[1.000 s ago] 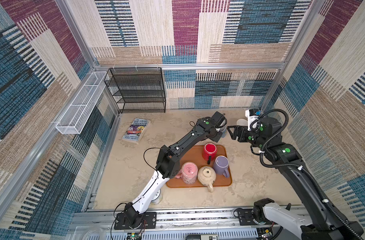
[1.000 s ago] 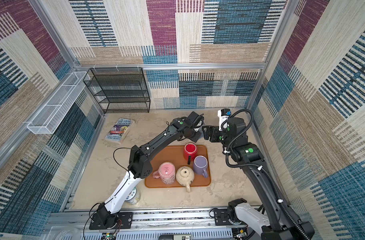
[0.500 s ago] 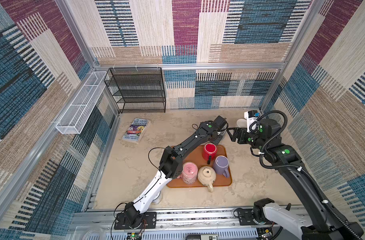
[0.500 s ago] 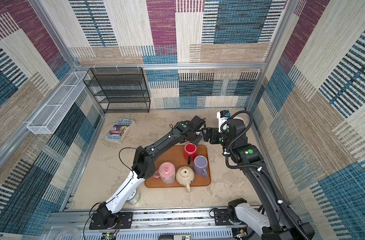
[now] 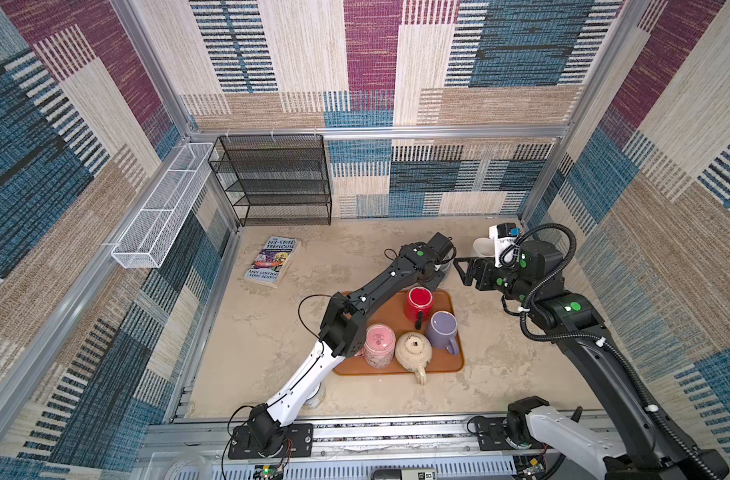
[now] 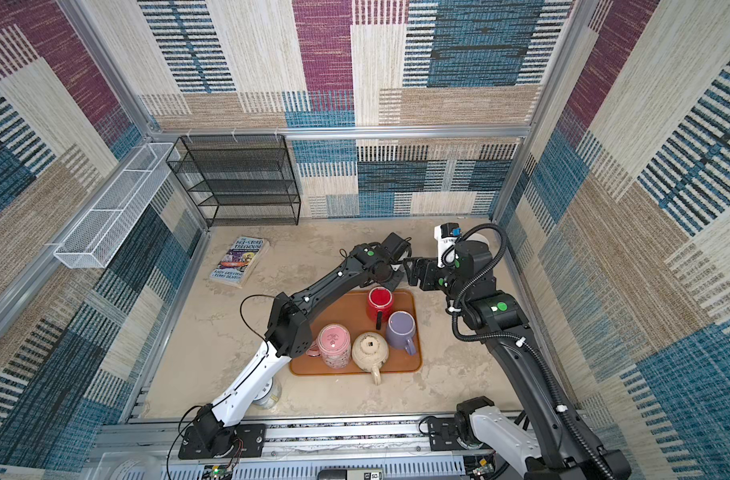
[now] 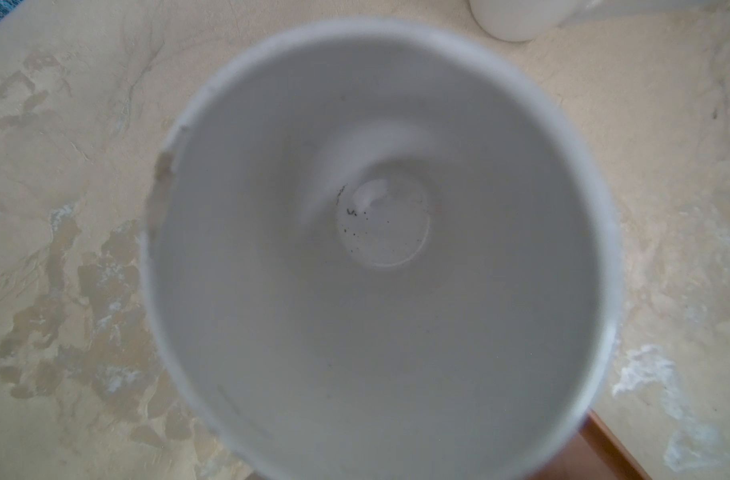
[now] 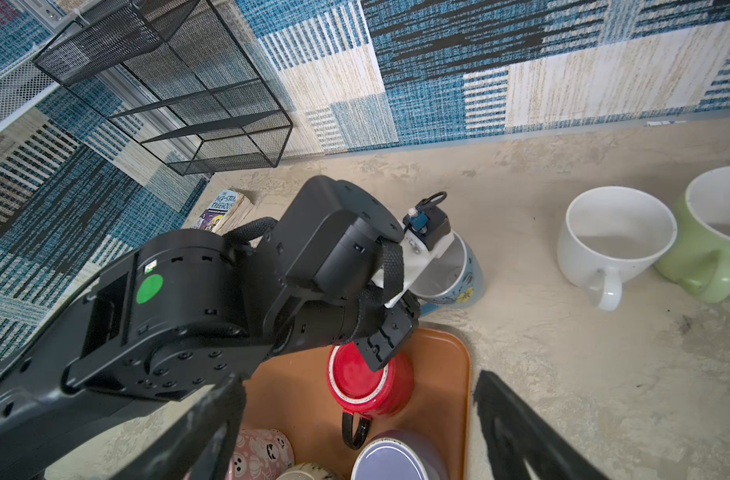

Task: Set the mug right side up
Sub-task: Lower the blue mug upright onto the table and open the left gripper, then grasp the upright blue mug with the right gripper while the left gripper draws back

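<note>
The left gripper [image 8: 411, 305] reaches out past the far edge of the orange tray [image 5: 446, 365], and it has the blue mug [image 8: 459, 282] with it. The blue mug stands on the table [image 5: 272, 332] just beside the tray, with its mouth up. The left wrist view looks right down into its white inside. The left jaws are nearly closed. I think they pinch the mug's thin side or its handle, but the arm hides the exact spot. The right gripper [image 5: 463, 271] hangs close by, near the tray's far corner. Its jaws are wide apart and hold nothing. A white mug [image 8: 616, 245] and a green mug [image 8: 716, 232] stand mouth up on the table, a bit farther off. So I think the turning is done for this mug, and the step now is letting go. Next, the left jaws need to open and the arm needs to go straight up. That way the mug will not tip or slide. It must be careful, because the red mug [image 8: 367, 382] sits on the tray right beside the left gripper. It looks bottom up, and the other arm is near too.
</note>
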{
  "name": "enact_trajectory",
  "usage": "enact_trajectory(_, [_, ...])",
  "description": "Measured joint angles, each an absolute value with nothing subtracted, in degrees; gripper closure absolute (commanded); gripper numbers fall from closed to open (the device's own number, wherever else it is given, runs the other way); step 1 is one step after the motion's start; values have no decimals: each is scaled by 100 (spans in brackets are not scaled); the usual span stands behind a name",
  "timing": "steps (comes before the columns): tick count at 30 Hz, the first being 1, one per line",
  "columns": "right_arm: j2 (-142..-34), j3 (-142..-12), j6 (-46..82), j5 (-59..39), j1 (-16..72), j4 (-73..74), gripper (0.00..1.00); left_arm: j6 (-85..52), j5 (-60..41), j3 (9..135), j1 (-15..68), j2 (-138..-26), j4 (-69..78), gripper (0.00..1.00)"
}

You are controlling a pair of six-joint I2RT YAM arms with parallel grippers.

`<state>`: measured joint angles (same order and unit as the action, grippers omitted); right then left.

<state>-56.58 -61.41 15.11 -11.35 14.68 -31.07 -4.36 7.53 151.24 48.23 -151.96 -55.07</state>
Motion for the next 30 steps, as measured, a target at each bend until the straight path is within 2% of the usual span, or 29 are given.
enact_trajectory(7, [-5583, -6051, 1509, -1135, 1468, -3070, 11, -436, 738, 15139, 4840, -15196, -5461, 67])
enact_trajectory(19, [-5524, -5994, 1494, -1138, 1476, -3013, 11, -440, 714, 15183, 4842, -15181, -5446, 65])
enact_trajectory(21, [-5527, -5986, 1494, -1135, 1476, -3011, 11, -454, 696, 15176, 4838, -15139, -5446, 62])
enact_trajectory(30, [-5655, -6239, 1496, -1031, 1476, -3033, 10, -696, -327, 15028, 4637, -14785, -5339, 59])
